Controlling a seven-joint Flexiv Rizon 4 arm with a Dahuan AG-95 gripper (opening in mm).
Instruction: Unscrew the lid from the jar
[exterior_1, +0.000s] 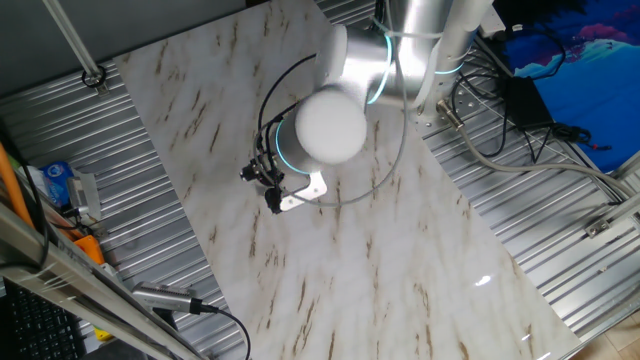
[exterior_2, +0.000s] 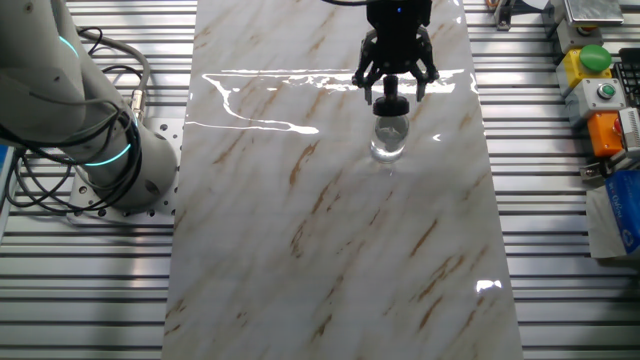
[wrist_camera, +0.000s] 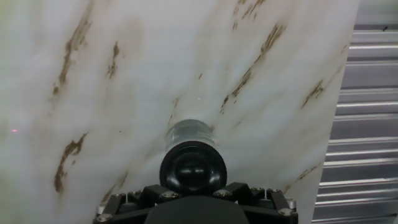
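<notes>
Two fingers of the gripper hover above the black lid atop the clear jar, standing upright on the marble table.

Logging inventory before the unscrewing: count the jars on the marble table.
1. The jar stands on the marble table, capped by its black lid, directly under the tool. The arm hides part of the tabletop in one fixed view.

No text, label or number is legible anywhere
</notes>
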